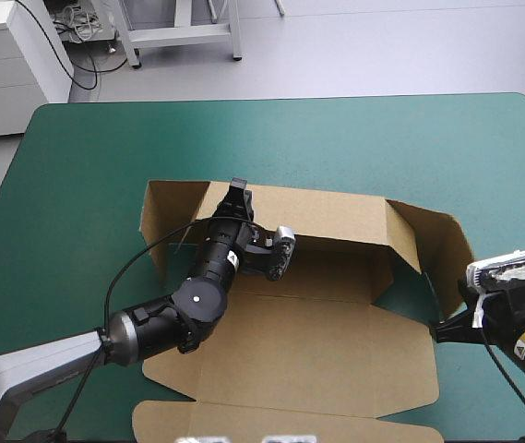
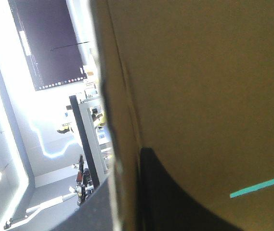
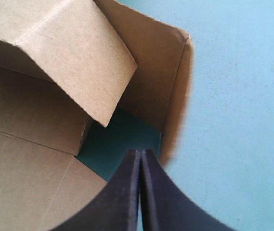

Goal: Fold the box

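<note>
at the middle of the table (image 1: 77, 166) sits the box (image 1: 308, 341), a cut sheet of brown board. its floor lies flat on the teal-green cover and three walls are up: one toward the table's far edge and one toward each side edge. the lid panel (image 1: 280, 426) lies flat toward the table's near edge. the left gripper (image 1: 236, 196) is clamped over the top rim of the far wall (image 1: 336, 217), the board pinched between its black fingers. the right gripper (image 1: 434, 329) has its fingers pressed together on nothing, its tip just inside the near end of the side wall (image 1: 442, 247) toward the table's right edge. the board looks light and stiff. it will likely hinge only along its scored creases, spring back if let go, and may slide on the cover. it is best taken by a free wall rim or flap edge close to a crease, not mid-panel.
</note>
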Controlling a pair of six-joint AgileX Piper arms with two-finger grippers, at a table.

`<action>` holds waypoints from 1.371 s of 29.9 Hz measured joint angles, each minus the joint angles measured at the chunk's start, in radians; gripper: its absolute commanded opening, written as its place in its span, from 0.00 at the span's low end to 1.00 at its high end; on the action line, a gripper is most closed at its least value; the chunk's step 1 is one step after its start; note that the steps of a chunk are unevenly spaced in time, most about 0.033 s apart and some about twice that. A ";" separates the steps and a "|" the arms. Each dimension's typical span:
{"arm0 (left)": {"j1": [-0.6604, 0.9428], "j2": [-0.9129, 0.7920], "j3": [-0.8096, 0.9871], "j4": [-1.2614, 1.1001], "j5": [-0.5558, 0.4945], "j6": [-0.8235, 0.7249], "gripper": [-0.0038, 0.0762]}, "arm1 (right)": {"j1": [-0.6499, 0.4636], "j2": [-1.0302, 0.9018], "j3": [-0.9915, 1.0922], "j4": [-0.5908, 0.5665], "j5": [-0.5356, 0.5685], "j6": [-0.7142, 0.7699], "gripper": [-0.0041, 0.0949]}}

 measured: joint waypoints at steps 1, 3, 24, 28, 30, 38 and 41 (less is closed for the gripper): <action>0.000 0.004 0.000 0.002 0.000 -0.008 0.04 | 0.000 0.000 0.000 0.000 0.000 0.000 0.02; 0.000 0.015 0.000 0.010 0.009 -0.036 0.04 | 0.000 0.000 0.000 0.000 0.001 0.000 0.02; -0.004 0.066 -0.004 0.067 0.085 -0.142 0.04 | 0.000 0.000 0.000 0.003 0.042 0.000 0.48; -0.007 0.066 -0.004 0.067 0.097 -0.145 0.04 | 0.000 0.000 0.000 0.003 0.043 0.002 0.71; -0.007 0.067 -0.004 0.067 0.099 -0.145 0.04 | 0.000 0.000 0.000 0.003 0.046 0.009 0.76; -0.007 0.067 -0.004 0.063 0.113 -0.145 0.04 | 0.000 0.027 0.000 0.003 0.075 0.054 0.78; -0.007 0.067 -0.004 0.060 0.118 -0.145 0.04 | 0.000 0.051 -0.020 0.003 0.074 0.085 0.78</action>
